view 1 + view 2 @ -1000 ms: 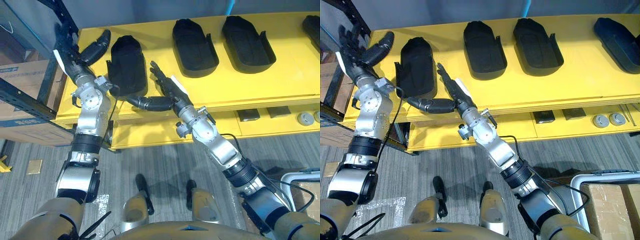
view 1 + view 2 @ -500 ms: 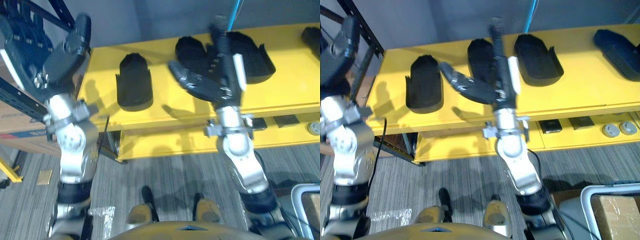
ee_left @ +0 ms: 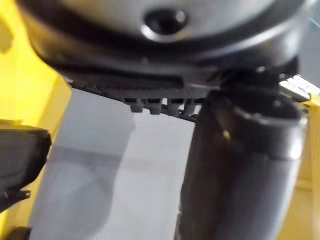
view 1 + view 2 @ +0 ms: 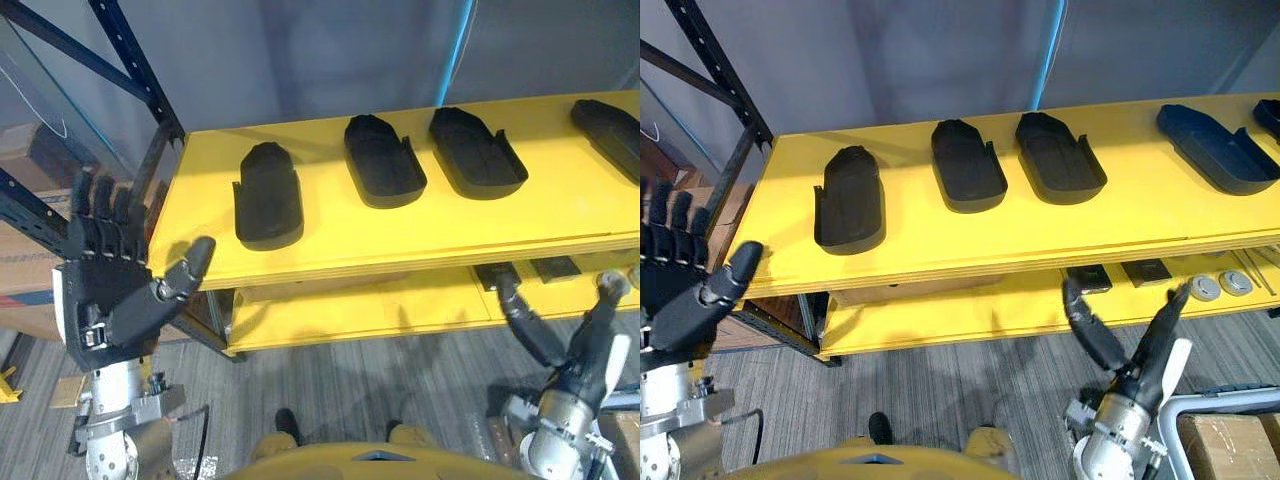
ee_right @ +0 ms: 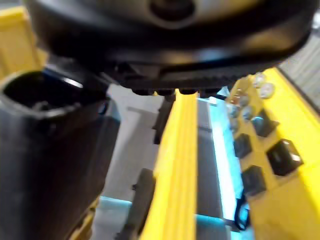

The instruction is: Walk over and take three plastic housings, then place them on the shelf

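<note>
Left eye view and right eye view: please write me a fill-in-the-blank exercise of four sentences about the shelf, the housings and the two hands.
1. The leftmost housing lies on the ____ board of the yellow shelf.
2. The left hand is raised and ____, with straight fingers.
3. The small dark blocks lie on the ____ board.
4. The right hand, low in front of the shelf, holds ____.

Missing words: top; open; lower; nothing.

dark blue housing [image 4: 607, 124]: near end cut off by the left eye view's edge | dark item [image 4: 1271, 108] beside it: mostly out of frame, kind unclear | small parts [image 4: 1215, 287] on lower shelf [image 4: 970, 312]: too small to identify | left hand [image 4: 668, 292]: partly cropped in right eye view
</note>
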Robot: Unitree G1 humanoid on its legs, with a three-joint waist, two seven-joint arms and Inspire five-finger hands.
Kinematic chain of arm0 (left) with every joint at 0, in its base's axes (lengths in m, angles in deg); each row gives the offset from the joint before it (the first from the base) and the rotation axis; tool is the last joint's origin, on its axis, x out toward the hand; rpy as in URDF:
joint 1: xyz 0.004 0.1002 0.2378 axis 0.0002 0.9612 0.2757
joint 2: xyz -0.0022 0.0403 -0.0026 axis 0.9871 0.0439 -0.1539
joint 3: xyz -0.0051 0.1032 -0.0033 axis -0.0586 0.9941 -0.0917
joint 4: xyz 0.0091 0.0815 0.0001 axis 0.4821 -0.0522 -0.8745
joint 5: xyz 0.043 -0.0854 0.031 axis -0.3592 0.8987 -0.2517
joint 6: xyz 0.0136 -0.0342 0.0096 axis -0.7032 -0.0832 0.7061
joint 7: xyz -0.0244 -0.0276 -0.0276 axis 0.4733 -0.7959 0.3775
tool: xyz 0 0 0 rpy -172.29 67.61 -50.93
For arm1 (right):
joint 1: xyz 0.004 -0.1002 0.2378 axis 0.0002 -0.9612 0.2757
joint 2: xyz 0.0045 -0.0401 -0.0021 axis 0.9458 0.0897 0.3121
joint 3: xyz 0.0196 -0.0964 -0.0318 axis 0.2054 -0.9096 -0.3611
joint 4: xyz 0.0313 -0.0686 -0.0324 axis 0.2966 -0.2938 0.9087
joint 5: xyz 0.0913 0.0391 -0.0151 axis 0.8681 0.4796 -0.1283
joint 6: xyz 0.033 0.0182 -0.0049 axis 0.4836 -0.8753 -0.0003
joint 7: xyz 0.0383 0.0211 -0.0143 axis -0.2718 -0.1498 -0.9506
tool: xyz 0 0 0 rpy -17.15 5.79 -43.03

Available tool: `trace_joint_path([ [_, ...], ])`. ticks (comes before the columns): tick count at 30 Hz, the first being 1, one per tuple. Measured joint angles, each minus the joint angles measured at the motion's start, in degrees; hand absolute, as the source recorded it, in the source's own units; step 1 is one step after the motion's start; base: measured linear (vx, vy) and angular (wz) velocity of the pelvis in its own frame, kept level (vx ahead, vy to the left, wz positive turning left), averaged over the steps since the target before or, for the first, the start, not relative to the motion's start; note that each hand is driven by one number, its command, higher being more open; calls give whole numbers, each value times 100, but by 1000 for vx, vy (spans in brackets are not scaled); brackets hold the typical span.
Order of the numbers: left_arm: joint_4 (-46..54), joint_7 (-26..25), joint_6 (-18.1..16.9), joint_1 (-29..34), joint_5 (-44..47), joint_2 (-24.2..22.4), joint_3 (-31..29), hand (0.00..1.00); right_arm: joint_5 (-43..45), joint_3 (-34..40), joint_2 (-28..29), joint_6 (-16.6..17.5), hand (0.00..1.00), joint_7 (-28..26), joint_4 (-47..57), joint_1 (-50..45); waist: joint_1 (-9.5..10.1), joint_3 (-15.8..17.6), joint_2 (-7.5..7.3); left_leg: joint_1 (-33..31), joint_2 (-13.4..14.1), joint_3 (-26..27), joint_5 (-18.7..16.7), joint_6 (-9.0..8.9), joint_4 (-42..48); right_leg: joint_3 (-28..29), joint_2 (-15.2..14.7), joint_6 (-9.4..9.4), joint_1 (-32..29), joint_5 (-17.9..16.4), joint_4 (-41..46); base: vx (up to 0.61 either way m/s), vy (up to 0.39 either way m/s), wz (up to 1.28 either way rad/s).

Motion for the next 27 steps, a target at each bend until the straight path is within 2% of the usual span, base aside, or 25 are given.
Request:
trace_joint_path([
  [3,-348,461,26,40,154,-1,67,100,84,-202,-23,-7,100,-53,-926,72,71,-78,-24,3,1,-85,-61,1,13,-119,-7,-2,73,-9,-36,-5,-3,17],
  [5,-474,724,162,61,276,8,115,100,369,-278,-26,-40,100,-85,-1432,188,136,-80,-23,-14,0,-125,-64,2,20,-174,-10,-7,107,-16,-48,-22,3,15],
  [9,-599,957,361,32,263,157,452,100,914,-304,-111,-326,100,-228,-2944,861,196,-81,3,-277,1,-215,-24,50,44,-353,-28,-18,-33,-59,-40,-32,3,27],
  [11,-644,983,534,-12,254,269,593,100,1168,-309,-172,-576,100,-349,-3593,1255,236,-15,105,-426,-4,-235,63,74,32,-371,-31,-15,-187,-38,-15,3,17,11],
  [15,-868,983,754,-200,258,333,749,100,1400,-318,-213,-758,100,-425,-4124,1558,319,174,188,-447,-23,-233,102,109,32,-359,-59,-48,-255,-42,69,8,2,1],
  [20,-909,989,771,-486,267,361,1156,100,1796,-269,-321,-960,100,-601,-4848,2004,319,403,196,-555,-48,-263,121,91,37,-352,-100,-20,-453,-148,301,16,0,3],
  [23,-1041,927,776,-965,269,477,1415,100,2124,-128,-379,-1041,100,-836,-5273,2332,310,689,131,-617,-57,-220,135,87,40,-273,-124,-33,-604,-217,487,15,1,-6],
  [27,-1054,863,891,-1292,448,496,1471,100,2155,-31,-419,-1130,100,-1013,-5424,2424,277,848,77,-617,-75,-151,109,89,84,-180,-145,-25,-654,-237,556,43,7,-11],
])
